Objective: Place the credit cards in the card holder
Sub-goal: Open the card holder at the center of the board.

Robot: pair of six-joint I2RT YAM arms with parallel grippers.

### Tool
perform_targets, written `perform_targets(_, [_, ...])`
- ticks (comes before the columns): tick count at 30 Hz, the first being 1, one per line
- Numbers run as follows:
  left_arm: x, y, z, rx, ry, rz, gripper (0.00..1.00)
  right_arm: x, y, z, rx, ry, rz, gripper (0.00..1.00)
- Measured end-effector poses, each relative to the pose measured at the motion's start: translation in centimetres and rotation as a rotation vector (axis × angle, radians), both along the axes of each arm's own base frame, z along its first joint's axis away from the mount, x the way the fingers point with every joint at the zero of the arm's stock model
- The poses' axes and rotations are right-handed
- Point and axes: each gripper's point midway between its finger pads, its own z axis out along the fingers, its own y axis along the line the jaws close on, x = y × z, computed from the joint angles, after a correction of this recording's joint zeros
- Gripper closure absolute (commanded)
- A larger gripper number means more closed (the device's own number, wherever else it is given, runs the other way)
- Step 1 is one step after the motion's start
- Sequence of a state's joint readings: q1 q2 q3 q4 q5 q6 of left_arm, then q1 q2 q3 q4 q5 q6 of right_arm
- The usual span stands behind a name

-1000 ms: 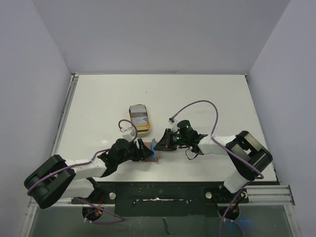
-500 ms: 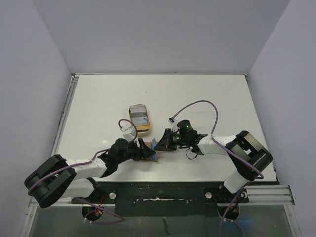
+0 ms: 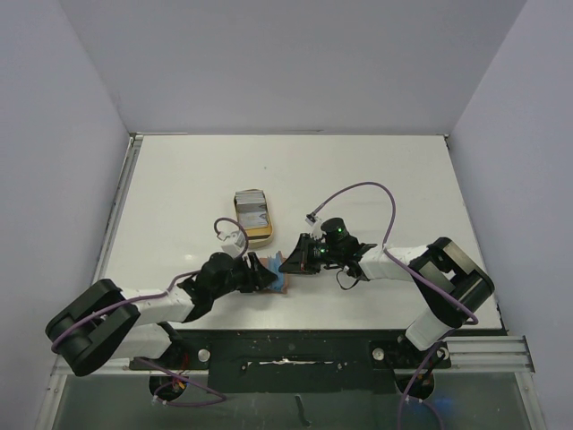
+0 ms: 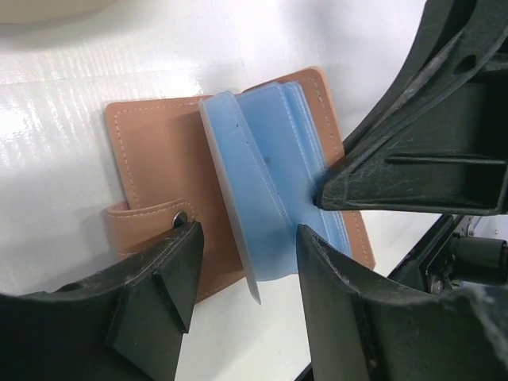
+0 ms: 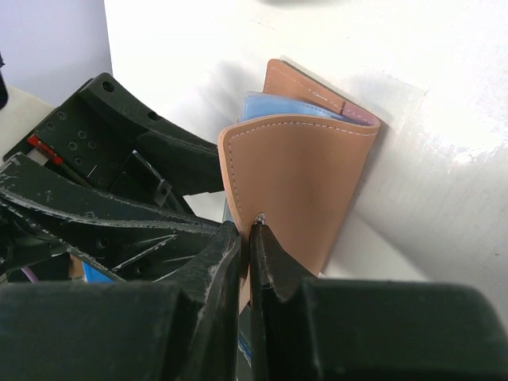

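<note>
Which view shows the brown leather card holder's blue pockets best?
Left wrist: the brown leather card holder lies open, blue pockets facing camera. Right wrist shows mostly its outer cover; top view, a tiny patch.

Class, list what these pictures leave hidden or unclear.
- Top view: cards in the tray, too small to count.
- Top view: card holder, mostly covered by left gripper and right gripper.
- Left wrist view: card holder's pockets hidden behind its blue leaves; tray cut off by the top edge.
</note>
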State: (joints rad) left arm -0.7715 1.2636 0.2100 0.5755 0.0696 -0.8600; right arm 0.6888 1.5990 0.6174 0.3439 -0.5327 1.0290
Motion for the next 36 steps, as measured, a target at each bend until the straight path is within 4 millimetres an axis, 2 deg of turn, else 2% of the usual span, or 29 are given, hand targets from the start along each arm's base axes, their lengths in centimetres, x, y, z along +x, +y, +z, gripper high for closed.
perform_targets(11, [0.2,0.6,-1.3,0.07,0.037,0.027,0.63,0.0,-0.3,-0.2,-0.013,-0.004,0.002,1.0])
perform_targets(15, [0.3,1.5,-1.3,0.11,0.04,0.056,0.67,0.3,-1.4,-0.1,-0.05,-0.023,-0.01,0.9])
perform_targets(19, [0.5,2.2,-1.0,0.129,0.023,0.083,0.79,0.2,-2.4,-0.3,-0.099,-0.036,-0.016,0.84])
perform_targets(25, [0.6,2.5,-0.8,0.137,0.01,0.091,0.99,-0.2,-4.5,-2.3,-0.212,-0.002,-0.04,0.74])
perform_targets(31, [0.5,2.4,-0.9,0.136,0.011,0.086,1.0,-0.9,-6.5,-3.8,-0.327,0.026,-0.058,0.67])
perform_targets(36, [0.4,2.3,-1.0,0.134,0.018,0.081,1.0,-0.7,-8.0,-3.4,-0.421,0.021,-0.094,0.6])
